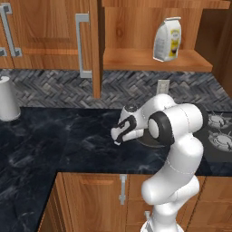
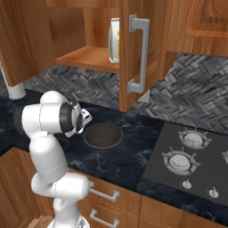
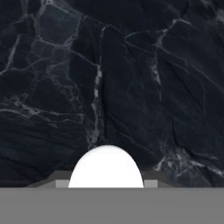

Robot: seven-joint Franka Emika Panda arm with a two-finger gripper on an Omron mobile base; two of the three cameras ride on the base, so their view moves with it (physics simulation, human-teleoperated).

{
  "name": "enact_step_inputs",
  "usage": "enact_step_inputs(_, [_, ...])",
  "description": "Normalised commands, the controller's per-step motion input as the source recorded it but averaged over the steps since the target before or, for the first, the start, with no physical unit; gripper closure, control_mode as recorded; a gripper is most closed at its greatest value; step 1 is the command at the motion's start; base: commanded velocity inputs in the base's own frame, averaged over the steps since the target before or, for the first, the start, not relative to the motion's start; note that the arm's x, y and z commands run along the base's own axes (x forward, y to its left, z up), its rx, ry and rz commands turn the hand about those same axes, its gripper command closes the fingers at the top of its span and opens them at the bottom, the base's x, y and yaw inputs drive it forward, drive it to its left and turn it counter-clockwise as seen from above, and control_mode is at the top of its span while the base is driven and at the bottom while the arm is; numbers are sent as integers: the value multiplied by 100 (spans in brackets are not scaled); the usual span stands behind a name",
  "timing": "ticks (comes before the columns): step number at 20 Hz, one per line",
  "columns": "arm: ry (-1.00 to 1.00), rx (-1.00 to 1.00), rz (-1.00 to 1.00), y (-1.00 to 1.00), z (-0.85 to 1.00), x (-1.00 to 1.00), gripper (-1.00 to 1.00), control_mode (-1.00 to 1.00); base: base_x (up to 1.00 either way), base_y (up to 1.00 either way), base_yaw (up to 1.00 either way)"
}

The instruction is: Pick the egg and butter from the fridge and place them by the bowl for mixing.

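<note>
Black counter (image 3: 131, 78), egg (image 3: 106, 168) half-hidden in gripper (image 3: 106, 183)

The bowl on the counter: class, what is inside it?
The visible inside of the bowl is bare in the right base view, holding no egg or butter. Its left edge is in view beside the robot's gripper. The egg sits in the gripper.

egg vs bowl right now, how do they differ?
Colour: the egg is plain white, the bowl dark grey-brown with a lighter rim. Shape: the egg is a rounded ovoid, the bowl an open shallow round. Support: the egg sits between the end effector fingers above the black marble counter, while the bowl rests on it. Both are smooth and round in outline.
</note>
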Motion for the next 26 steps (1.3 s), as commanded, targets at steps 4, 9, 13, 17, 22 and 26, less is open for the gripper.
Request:
enact_step_inputs(4, [0, -1, 0, 2, -13, 20, 100, -100, 0, 0, 0])
enact_step_inputs(9, [0, -1, 0, 3, -10, 7, -100, -100, 0, 0, 0])
enact_step_inputs(13, [0, 0, 0, 0, 0, 0, -100, -100, 0, 0, 0])
enact_step_inputs(17, [0, 0, 0, 0, 4, 3, -100, -100, 0, 0, 0])
enact_step_inputs(22, [0, 0, 0, 0, 14, 5, -100, -100, 0, 0, 0])
enact_step_inputs(26, [-1, 0, 0, -3, 34, -1, -100, -100, 0, 0, 0])
